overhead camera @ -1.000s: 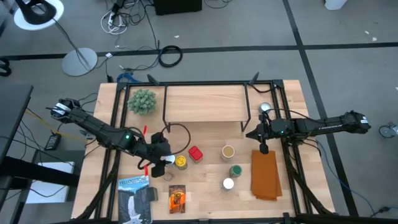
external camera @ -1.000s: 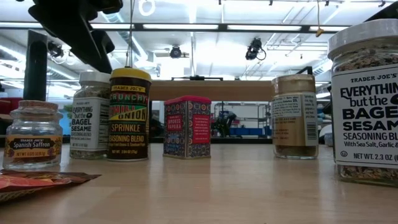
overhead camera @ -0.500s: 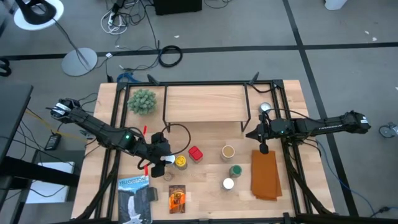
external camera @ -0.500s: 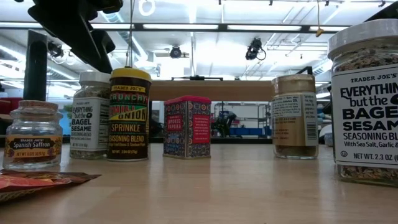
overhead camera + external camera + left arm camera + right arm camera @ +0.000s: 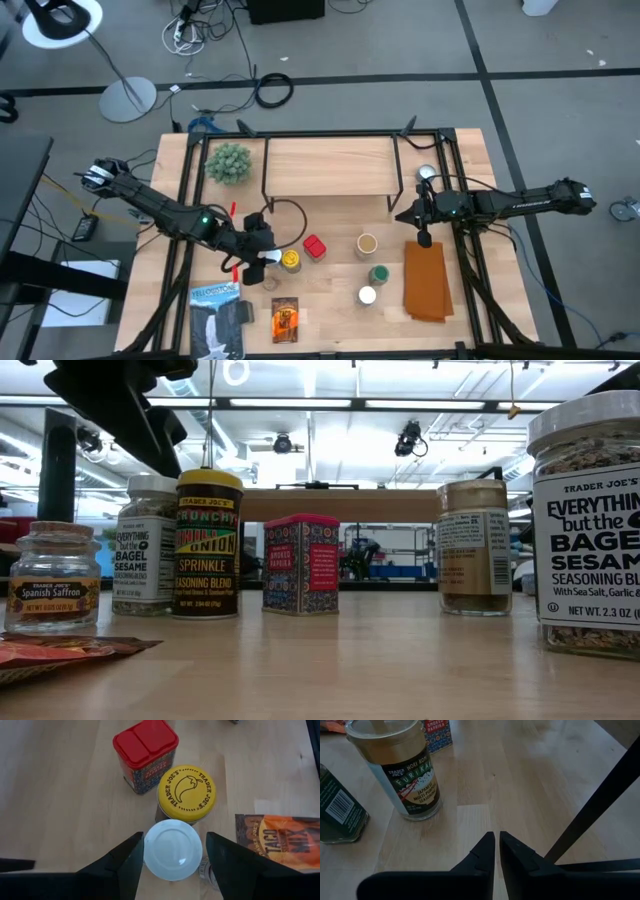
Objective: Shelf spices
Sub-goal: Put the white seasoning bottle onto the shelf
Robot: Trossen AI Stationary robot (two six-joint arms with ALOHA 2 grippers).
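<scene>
While my left gripper point(image 5: 173, 851) straddles the white-lidded jar point(image 5: 173, 849), fingers just beside the lid, grip unconfirmed, I count the shelf point(image 5: 328, 165) bare. Yellow-lidded jar point(image 5: 186, 794), red tin point(image 5: 145, 754), taco packet point(image 5: 280, 842), furikake jar point(image 5: 399, 770): unshelved. Right gripper point(image 5: 497, 845): closed, empty.

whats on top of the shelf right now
Nothing shows on the shelf: in the high view its wooden top board is bare. The spice jars, such as the white-lidded jar between the left gripper's fingers, stand on the table. Whatever lies beneath the board is covered.
</scene>
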